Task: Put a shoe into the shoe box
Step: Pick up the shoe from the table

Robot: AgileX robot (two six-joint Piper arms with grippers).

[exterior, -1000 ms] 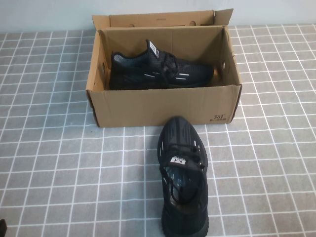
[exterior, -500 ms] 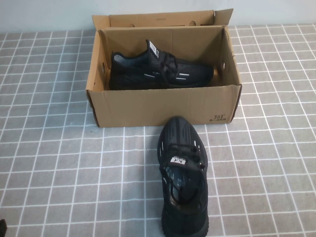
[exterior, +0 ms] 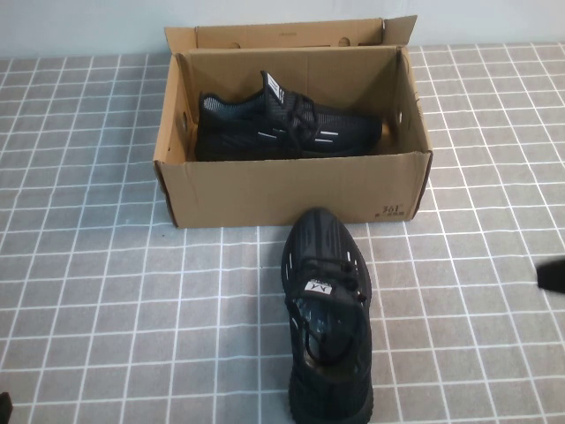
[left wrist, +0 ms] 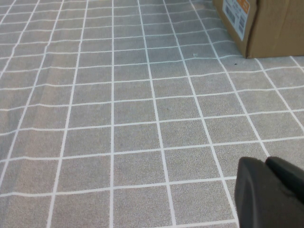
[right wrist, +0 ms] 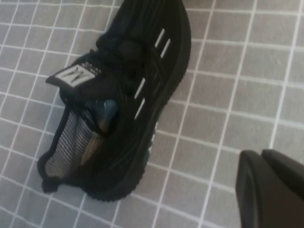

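I see a grey grid-patterned table (exterior: pixel 106 265) w/ a cardboard shoe box (exterior: pixel 291 190) at far centre. A black shoe (exterior: pixel 327 322) lies directly on it, near side, toe towards the box.

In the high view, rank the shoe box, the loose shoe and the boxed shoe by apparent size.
1. shoe box
2. shoe on the table, nearer the camera, so perhaps no bigger than
3. shoe in the box, partly hidden

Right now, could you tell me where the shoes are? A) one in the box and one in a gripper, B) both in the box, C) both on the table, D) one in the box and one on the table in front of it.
D: one shoe lies inside the box, the other shoe sits on the table in front of it, ungripped.
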